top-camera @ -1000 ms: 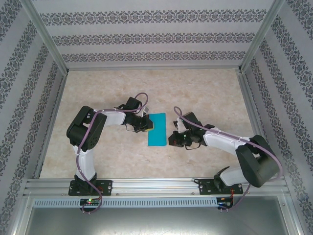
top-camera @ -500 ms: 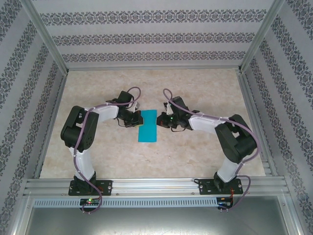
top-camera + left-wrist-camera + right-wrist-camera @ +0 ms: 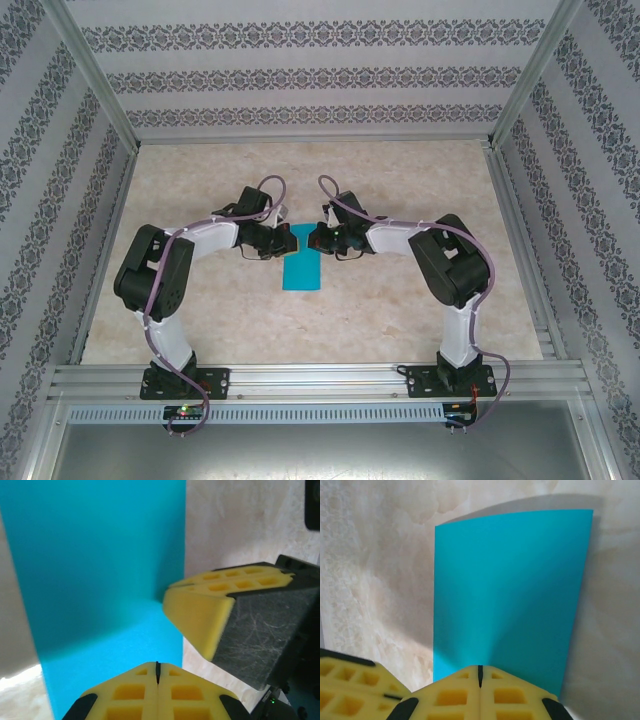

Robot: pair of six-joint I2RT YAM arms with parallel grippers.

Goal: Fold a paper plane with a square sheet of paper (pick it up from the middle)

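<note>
Left arm first: the left claw (image 3: 157, 672) is sitting clenched, both yellow pads squeezed flat together with just a thin seam between them. The tips are coming down on one end of the paper (image 3: 301, 268), and in the wrist view the teal is running out from right under the pads and away in front of them. I can't tell if an edge is actually pinched in there or if the shut tips are only leaning on top. My guess is it's the second one, because a closed claw makes a decent blunt presser for flattening a crease.

The paper is looking like a narrow rectangle rather than a square, so I'm guessing it's already folded in half and lying on the table (image 3: 400, 180). From above it's lying between the two claws at their end and stretching off toward the arm bases. The end far from the claws is throwing a shadow, so it's probably lifting a bit there.

The right claw (image 3: 480, 675) is clenched the same way, pads together, nothing visibly caught in it. It's parked just beside the left claw, almost nose to nose, on the same end of the paper. Teal is spreading out in front of its tips too. I think they're doubling up so that one is pinning the paper while the other works. The risk I see is the thing sliding.
</note>
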